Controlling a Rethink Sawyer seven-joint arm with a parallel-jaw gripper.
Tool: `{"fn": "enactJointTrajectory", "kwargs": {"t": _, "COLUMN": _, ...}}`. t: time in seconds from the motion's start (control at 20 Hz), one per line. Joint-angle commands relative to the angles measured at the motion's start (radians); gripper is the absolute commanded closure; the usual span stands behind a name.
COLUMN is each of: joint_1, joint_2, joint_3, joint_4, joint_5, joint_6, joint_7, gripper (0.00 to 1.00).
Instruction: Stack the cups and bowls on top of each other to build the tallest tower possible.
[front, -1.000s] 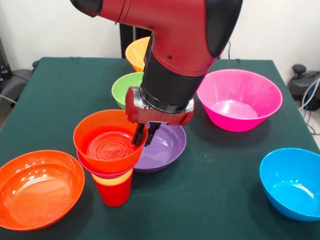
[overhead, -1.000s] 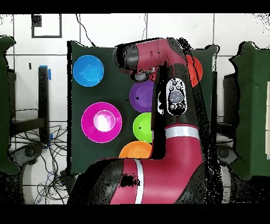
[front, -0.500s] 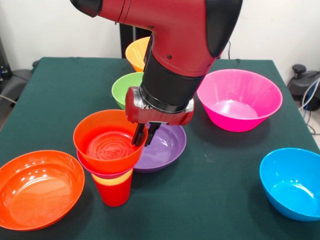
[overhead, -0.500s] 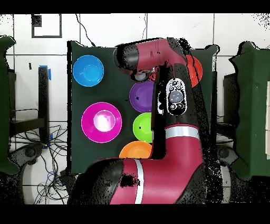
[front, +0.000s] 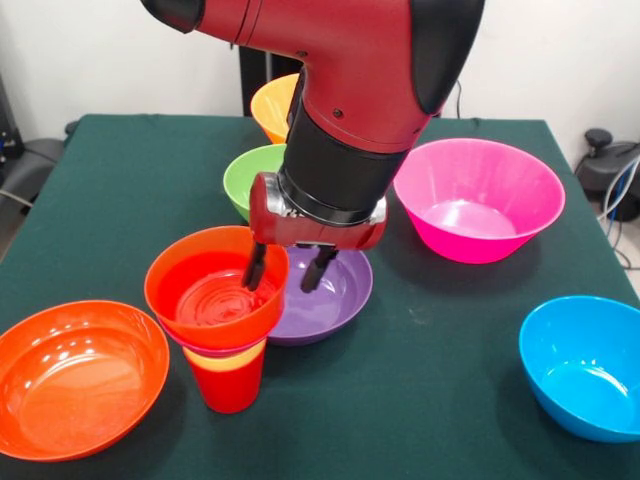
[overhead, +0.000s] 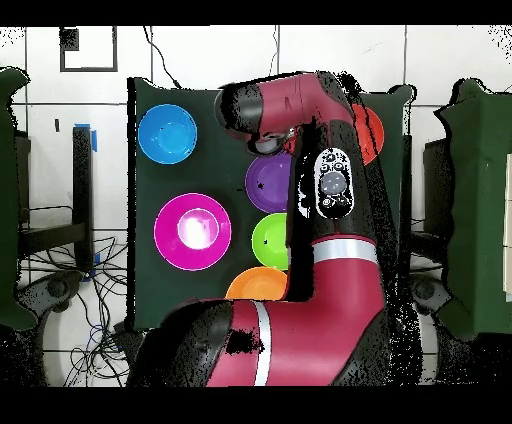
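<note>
nearest in the front view, down and to the left of the fingers, a wide orange-red bowl (front: 78, 377) sits on the green bench (front: 430, 390), and well off to the lower right a blue bowl (front: 588, 366) rests alone by the bench edge. directly below the fingers stands the tower (front: 218, 320): a red cup (front: 230, 385) at the base, a thin yellow band (front: 224, 359) showing above it, a sliver of pink rim (front: 200, 345) over that, and an orange bowl (front: 200, 300) on top, tilted slightly. the fingers (front: 286, 268) are spread apart and clamp nothing; one finger dips inside the orange bowl close to its right wall, the other hangs outside that wall over the purple bowl (front: 335, 300), so the bowl's rim lies between them with a gap on each side. the purple bowl sits just beside the tower, under and to the right of the fingers. behind the fingers, mostly hidden by the red and black arm (front: 350, 110), is a green bowl (front: 250, 178), and farther back a light orange bowl (front: 272, 104). to the right and behind sits a large magenta-pink bowl (front: 478, 200), well apart from the tower. in the overhead view the arm (overhead: 300, 300) covers the tower and the fingers cannot be seen; the blue bowl (overhead: 167, 133) and magenta-pink bowl show clear of it, and the purple bowl is partly covered.
</note>
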Motion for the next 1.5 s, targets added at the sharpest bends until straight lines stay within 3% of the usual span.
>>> {"fn": "enactJointTrajectory", "kwargs": {"t": 0.05, "joint_1": 0.04, "joint_2": -0.01, "joint_3": 0.0, "joint_4": 0.015, "joint_5": -0.088, "joint_6": -0.03, "joint_7": -0.161, "gripper": 0.0}}
{"fn": "enactJointTrajectory", "kwargs": {"t": 0.75, "joint_1": 0.055, "joint_2": -0.041, "joint_3": -0.029, "joint_4": 0.036, "joint_5": -0.079, "joint_6": 0.006, "joint_7": -0.186, "gripper": 0.0}}
{"fn": "enactJointTrajectory", "kwargs": {"t": 1.2, "joint_1": 0.093, "joint_2": -0.077, "joint_3": -0.085, "joint_4": 0.036, "joint_5": -0.109, "joint_6": 0.069, "joint_7": -0.27, "gripper": 0.0}}
{"fn": "enactJointTrajectory", "kwargs": {"t": 1.5, "joint_1": 0.097, "joint_2": -0.096, "joint_3": -0.082, "joint_4": 0.04, "joint_5": -0.063, "joint_6": 0.107, "joint_7": -0.233, "gripper": 0.0}}
